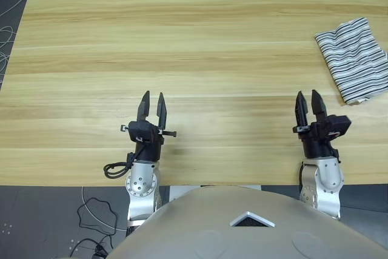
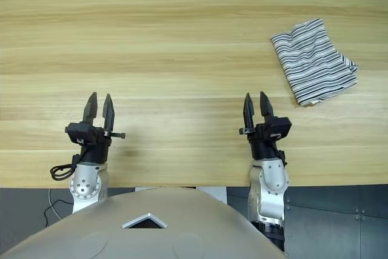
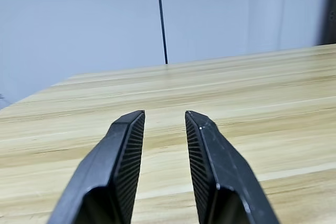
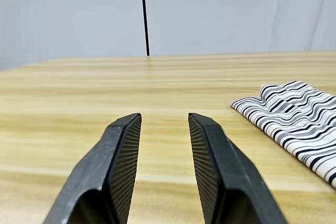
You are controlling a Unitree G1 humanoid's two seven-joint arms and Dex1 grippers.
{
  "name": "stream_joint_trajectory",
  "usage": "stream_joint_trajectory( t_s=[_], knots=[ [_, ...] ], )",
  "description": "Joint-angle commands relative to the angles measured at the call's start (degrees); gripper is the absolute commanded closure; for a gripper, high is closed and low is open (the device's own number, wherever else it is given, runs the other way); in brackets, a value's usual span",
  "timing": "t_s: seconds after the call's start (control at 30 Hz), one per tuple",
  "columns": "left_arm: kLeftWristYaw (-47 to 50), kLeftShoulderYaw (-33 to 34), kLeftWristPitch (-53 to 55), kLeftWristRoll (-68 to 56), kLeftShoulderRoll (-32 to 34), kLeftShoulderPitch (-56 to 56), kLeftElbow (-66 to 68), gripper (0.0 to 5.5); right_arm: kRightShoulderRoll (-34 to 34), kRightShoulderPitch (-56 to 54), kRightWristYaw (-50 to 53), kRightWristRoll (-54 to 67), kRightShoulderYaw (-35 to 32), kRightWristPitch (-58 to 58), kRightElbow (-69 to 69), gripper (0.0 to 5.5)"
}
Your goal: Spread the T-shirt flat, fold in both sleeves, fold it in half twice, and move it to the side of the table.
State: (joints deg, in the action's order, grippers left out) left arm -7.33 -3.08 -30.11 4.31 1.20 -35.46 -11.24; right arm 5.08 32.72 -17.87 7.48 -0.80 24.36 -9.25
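Observation:
A black-and-white striped T-shirt (image 1: 354,59) lies folded into a small bundle at the right side of the wooden table (image 1: 182,40); the right wrist view catches the T-shirt (image 4: 296,116) too. My left gripper (image 1: 152,102) hovers over the table's near edge, left of centre, open with nothing between its fingers (image 3: 126,156). My right gripper (image 1: 310,100) stands near the front edge on the right, open and empty, just left of the shirt's near end. Its ribbed fingers (image 4: 207,161) point across the tabletop.
Cables (image 1: 97,216) hang below the table's front edge by the left arm. More cables (image 1: 5,40) lie on the dark floor past the table's left edge. A thin dark pole (image 4: 144,14) stands behind the table against a pale wall.

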Motion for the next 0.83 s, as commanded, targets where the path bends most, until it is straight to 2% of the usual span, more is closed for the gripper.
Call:
stream_joint_trajectory(
  t_s=[0.03, 0.4, 0.83],
  knots=[
    [1.1, -0.2, -0.9, 0.3, 0.2, -0.4, 2.8, 4.06, 0.5, 1.2, 1.0, -4.9, 1.9, 2.7, 2.8, 3.82],
    [0.1, -2.5, -2.3, 1.2, 2.5, 0.2, 7.3, 4.06, 2.0, -3.1, 3.1, -4.0, -1.3, 4.8, 6.0, 3.82],
    [0.0, -4.1, -2.0, 0.8, 3.5, 1.3, 7.9, 4.06, 1.8, -5.3, 3.5, -4.4, -0.5, 5.7, 8.8, 3.82]
  ],
)
